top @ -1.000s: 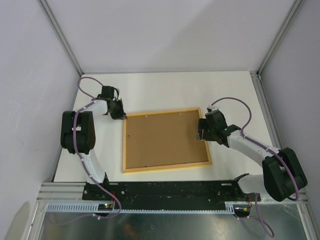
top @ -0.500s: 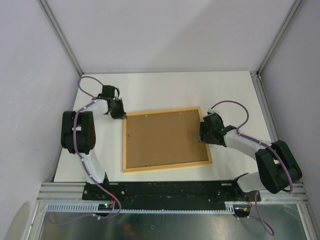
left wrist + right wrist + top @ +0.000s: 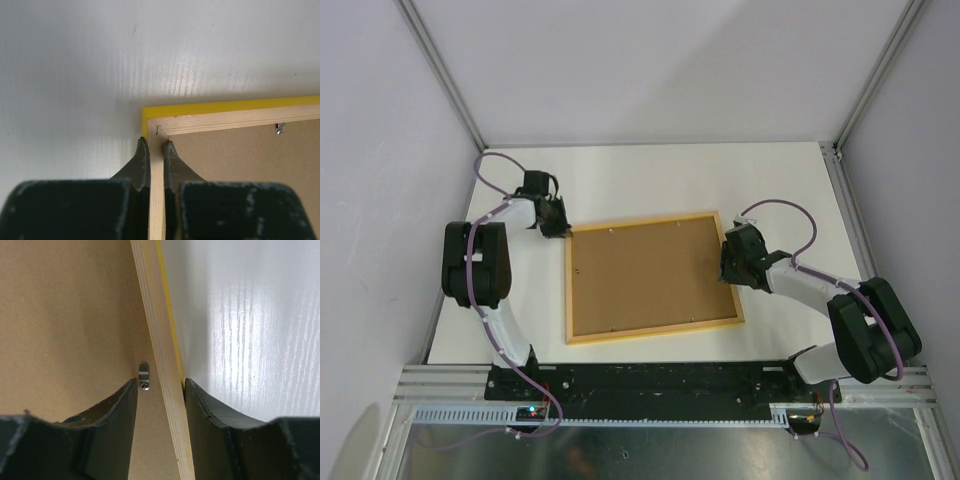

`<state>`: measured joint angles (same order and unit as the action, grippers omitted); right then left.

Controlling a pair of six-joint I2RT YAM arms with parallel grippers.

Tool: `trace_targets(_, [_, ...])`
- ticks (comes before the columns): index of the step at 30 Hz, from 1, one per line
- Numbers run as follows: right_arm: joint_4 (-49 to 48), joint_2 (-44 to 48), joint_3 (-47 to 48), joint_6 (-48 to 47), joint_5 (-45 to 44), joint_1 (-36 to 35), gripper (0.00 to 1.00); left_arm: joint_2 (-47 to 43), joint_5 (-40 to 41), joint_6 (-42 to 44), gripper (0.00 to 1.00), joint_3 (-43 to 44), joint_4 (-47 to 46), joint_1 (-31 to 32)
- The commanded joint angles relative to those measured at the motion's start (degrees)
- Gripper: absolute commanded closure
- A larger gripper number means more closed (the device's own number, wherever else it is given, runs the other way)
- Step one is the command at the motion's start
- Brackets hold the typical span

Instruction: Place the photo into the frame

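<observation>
The frame (image 3: 650,331) lies face down on the white table, pale wood back up, with the brown backing board (image 3: 645,275) inside it. The photo is hidden. My left gripper (image 3: 560,232) is shut on the frame's left rail near its far left corner; in the left wrist view the gripper (image 3: 156,145) pinches the wood rail (image 3: 157,200), with a yellow edge (image 3: 225,106) showing. My right gripper (image 3: 725,268) is open and straddles the right rail (image 3: 152,305). In the right wrist view the gripper (image 3: 160,385) has one finger over the backing board and one outside the yellow edge.
A small metal retaining tab (image 3: 144,376) sits on the backing board (image 3: 65,315) between my right fingers. Another tab (image 3: 280,129) shows near the far rail. White table (image 3: 650,180) surrounds the frame; enclosure walls stand on three sides.
My right gripper has moved down a little at the frame's right rail. The left gripper has kept its hold.
</observation>
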<state>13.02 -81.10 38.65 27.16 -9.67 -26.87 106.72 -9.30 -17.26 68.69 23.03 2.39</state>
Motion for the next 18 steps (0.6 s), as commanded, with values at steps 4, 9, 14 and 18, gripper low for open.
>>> trace_targets(4, [-0.26, -0.64, 0.32, -0.01, -0.31, 1.33, 0.66, -1.23, -1.12, -2.08, 1.0, 2.98, -2.1, 0.25])
trace_targets(9, [-0.49, -0.64, 0.37, -0.03, 0.13, 1.71, 0.79, -1.16, -1.13, -2.08, 1.0, 3.03, -2.09, 0.4])
trace_targets(14, [-0.52, -0.53, 0.37, 0.0, 0.37, 1.83, 0.93, -1.3, -1.17, -2.03, 1.0, 2.96, -2.05, 0.35])
trace_targets(18, [-0.48, -0.2, 0.37, 0.09, 0.74, 2.02, 0.84, -1.31, -1.45, -2.08, 1.0, 3.06, -2.04, 0.34])
